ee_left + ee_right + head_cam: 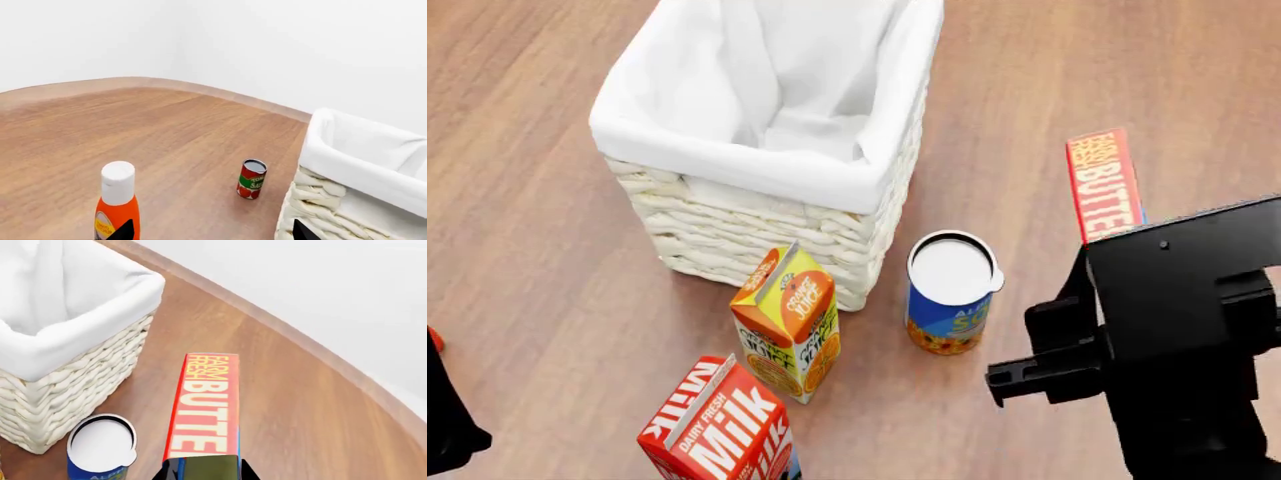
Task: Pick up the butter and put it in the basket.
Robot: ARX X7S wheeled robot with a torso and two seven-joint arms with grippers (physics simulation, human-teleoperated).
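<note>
butter (pixel 203 410): slim flat red-orange box, white "FARM FRESH BUTTER" lettering down its long face, thin blue edge on one side. Its near end shows olive-yellow in the right wrist view. Far smaller than the basket.
butter position: beside the basket (pixel 727 225), off its right side, apart from it; the blue can sits between them at the basket's front right corner. Head view shows the box (pixel 1101 184) running out from the right gripper, away from the robot.
right gripper (pixel 203 471): dark jaws flank the butter's near end, one on each side, pinching it. In the head view the black arm body (pixel 1174 340) covers the grip itself.
left gripper (pixel 210 231): only two dark jaw tips at the frame edge, set well apart, nothing between them.
basket: cream woven wicker, white cloth lining folded over the rim, nothing visible inside.
blue can (pixel 950 293): white lid, upright, just beside the basket's front right corner.
juice carton (pixel 786 322): orange-yellow, gabled, touching or nearly touching the basket's front wall.
milk carton (pixel 721 425): red and white, in front of the basket, nearer the robot than the juice.
orange bottle (pixel 117 205), tomato can (pixel 251 179): left wrist view only; can upright on the table (pixel 133 130) near the basket's wicker wall.
</note>
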